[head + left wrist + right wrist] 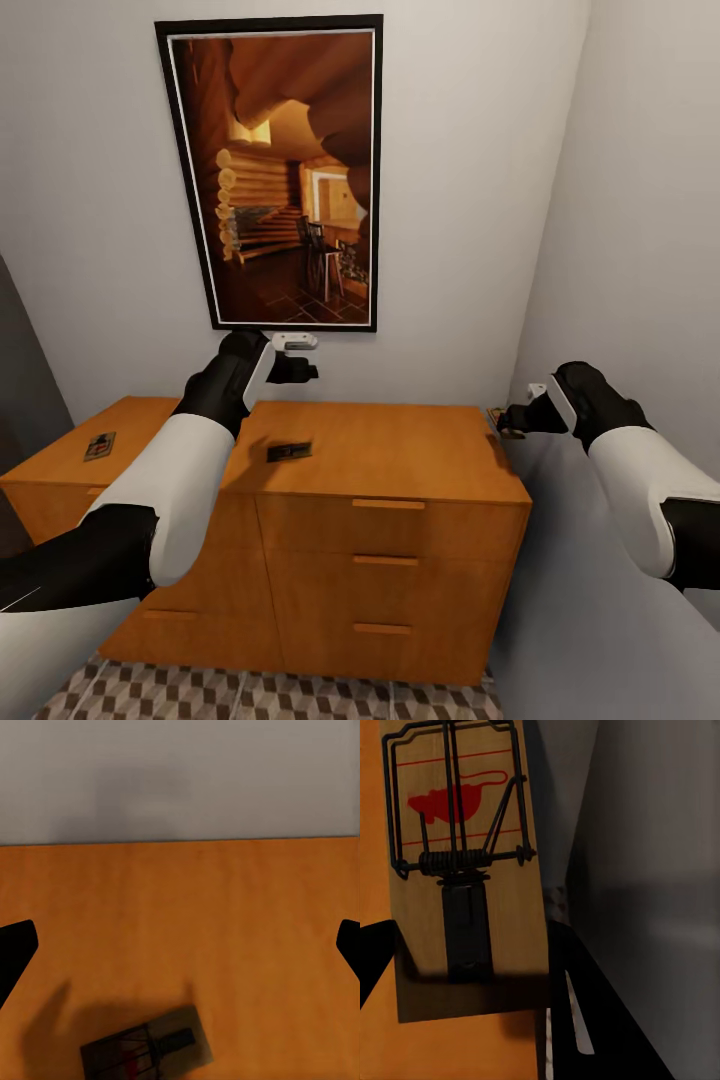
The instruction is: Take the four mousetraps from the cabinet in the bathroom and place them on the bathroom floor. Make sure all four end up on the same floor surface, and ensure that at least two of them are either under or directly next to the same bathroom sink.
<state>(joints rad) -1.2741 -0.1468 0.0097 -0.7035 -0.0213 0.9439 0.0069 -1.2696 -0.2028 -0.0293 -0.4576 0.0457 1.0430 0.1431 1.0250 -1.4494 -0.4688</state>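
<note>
The right gripper (505, 420) pinches a mousetrap (465, 862) lengthwise past the cabinet (400, 455)'s right edge, while the spread left gripper (305, 372) hovers over another mousetrap (289, 451)

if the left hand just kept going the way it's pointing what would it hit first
Most likely the cabinet top: the left hand hangs open above it, angled down at the bare wood short of the back wall. The mousetrap lies nearer the wrist than that line, so the hand would probably pass it, though depth is hard to judge.
</note>
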